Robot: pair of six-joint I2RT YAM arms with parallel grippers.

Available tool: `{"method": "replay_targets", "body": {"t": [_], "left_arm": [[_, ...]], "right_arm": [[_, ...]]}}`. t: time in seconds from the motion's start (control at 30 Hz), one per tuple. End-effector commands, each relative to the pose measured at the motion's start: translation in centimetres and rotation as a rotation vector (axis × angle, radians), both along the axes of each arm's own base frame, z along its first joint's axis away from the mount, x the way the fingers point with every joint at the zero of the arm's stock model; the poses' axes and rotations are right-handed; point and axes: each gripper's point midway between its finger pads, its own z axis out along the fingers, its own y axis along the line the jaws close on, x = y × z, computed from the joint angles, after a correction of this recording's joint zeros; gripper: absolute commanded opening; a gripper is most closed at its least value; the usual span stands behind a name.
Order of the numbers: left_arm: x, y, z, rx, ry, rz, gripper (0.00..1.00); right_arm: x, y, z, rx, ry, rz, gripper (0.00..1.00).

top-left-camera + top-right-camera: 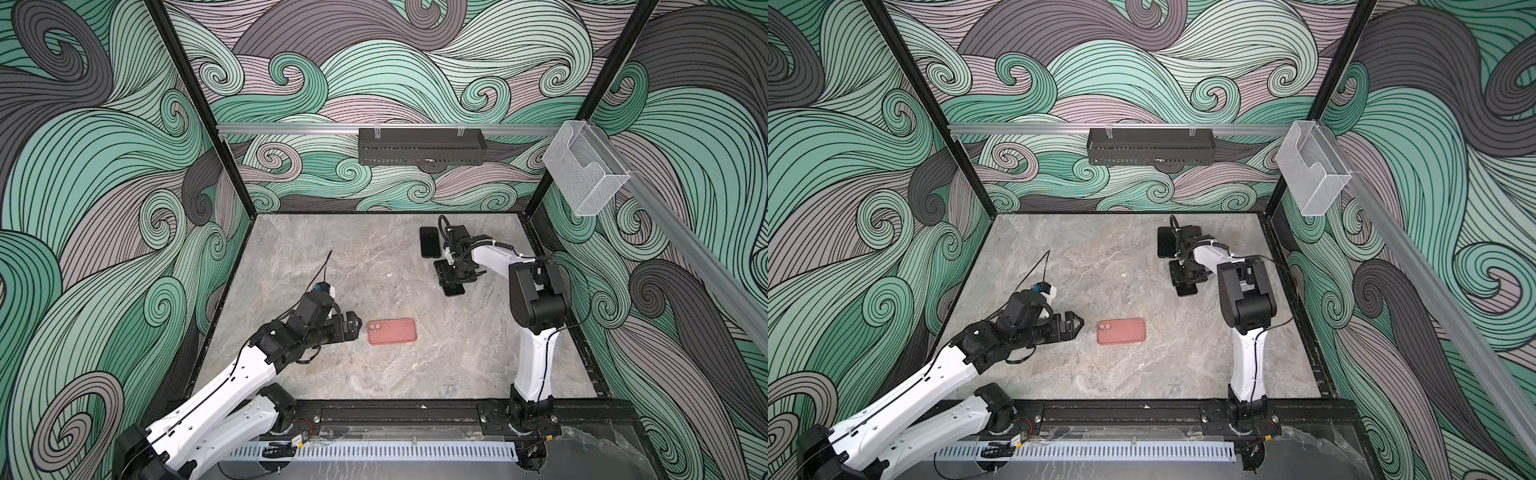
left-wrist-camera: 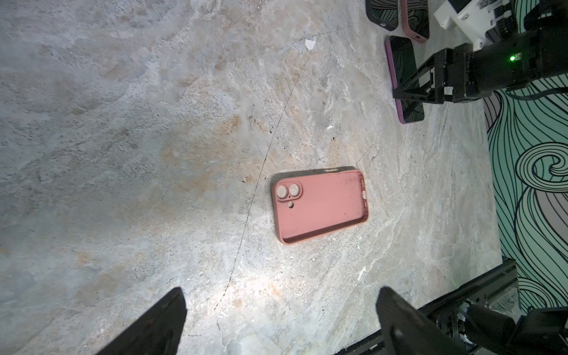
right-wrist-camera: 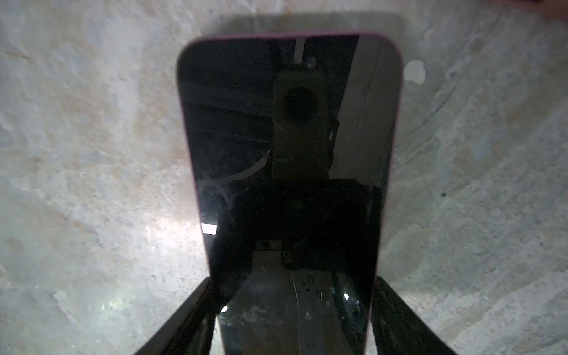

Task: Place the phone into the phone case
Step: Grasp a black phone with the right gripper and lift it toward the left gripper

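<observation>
The pink phone case (image 1: 392,331) (image 1: 1121,331) (image 2: 319,206) lies flat on the marble table with its hollow side up and its camera holes toward the left arm. My left gripper (image 1: 357,322) (image 1: 1079,322) (image 2: 282,290) hovers just left of it, open and empty. The phone (image 3: 289,138) (image 2: 404,80), dark-screened with a purple edge, lies face up at the back right. Its near end (image 1: 454,289) shows under the right arm. My right gripper (image 1: 452,275) (image 1: 1185,275) (image 3: 293,278) points down over it, a finger pressed against each long side.
Two other phones lie behind the right gripper: a dark one (image 1: 429,242) (image 2: 382,13) and a pink-edged one (image 2: 416,18). A black shelf (image 1: 419,147) hangs on the back wall and a clear bin (image 1: 586,174) on the right rail. Bare marble table (image 1: 374,257) separates case and phone.
</observation>
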Motion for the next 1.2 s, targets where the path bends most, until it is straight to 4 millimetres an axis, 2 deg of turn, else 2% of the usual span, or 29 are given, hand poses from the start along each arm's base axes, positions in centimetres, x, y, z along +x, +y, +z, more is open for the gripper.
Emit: {"method": "replay_targets", "body": {"t": [0.0, 0.27, 0.53, 0.73, 0.87, 1.0, 1.17], "left_arm": [[0.3, 0.5, 0.7, 0.015, -0.027, 0.011, 0.98], [0.6, 0.0, 0.3, -0.01, -0.032, 0.008, 0.98], [1.5, -0.4, 0.3, -0.024, -0.041, 0.029, 0.98], [2.4, -1.1, 0.6, -0.042, -0.032, 0.032, 0.95], [3.1, -2.6, 1.0, -0.122, -0.009, 0.002, 0.92], [3.9, -4.0, 1.8, -0.223, 0.007, -0.037, 0.88], [5.0, -4.8, 3.0, -0.297, -0.001, -0.073, 0.8]], "right_arm": [[-1.6, -0.1, -1.1, 0.009, 0.073, 0.004, 0.64], [-2.4, 0.6, 0.9, 0.067, 0.044, 0.01, 0.46], [-3.3, 2.3, 4.4, 0.155, -0.023, 0.032, 0.41], [-4.6, 4.7, 7.0, 0.232, -0.069, 0.096, 0.37], [-6.0, 6.6, 8.7, 0.286, -0.103, 0.168, 0.35], [-7.9, 9.0, 10.3, 0.351, -0.134, 0.251, 0.35], [-10.8, 11.9, 11.6, 0.437, -0.147, 0.364, 0.33]]}}
